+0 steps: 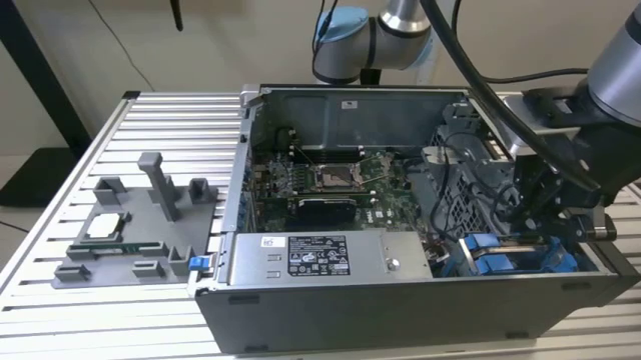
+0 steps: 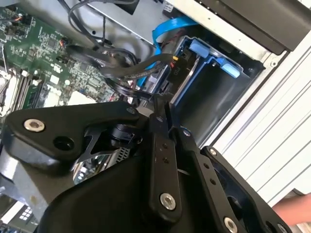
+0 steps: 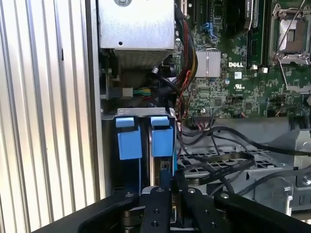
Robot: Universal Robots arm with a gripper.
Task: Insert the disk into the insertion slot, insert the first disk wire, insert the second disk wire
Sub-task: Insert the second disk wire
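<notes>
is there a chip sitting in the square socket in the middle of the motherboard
No, in the exterior view the CPU socket on the motherboard stands open and bare.

White lettering on the motherboard [image 3: 236, 77]

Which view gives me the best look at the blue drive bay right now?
The first wrist view: the insertion slot faces the camera, its two blue tabs side by side, with the gripper just below. The exterior view shows the slot partly behind the arm. The second wrist view catches it obliquely beyond the gripper.
</notes>
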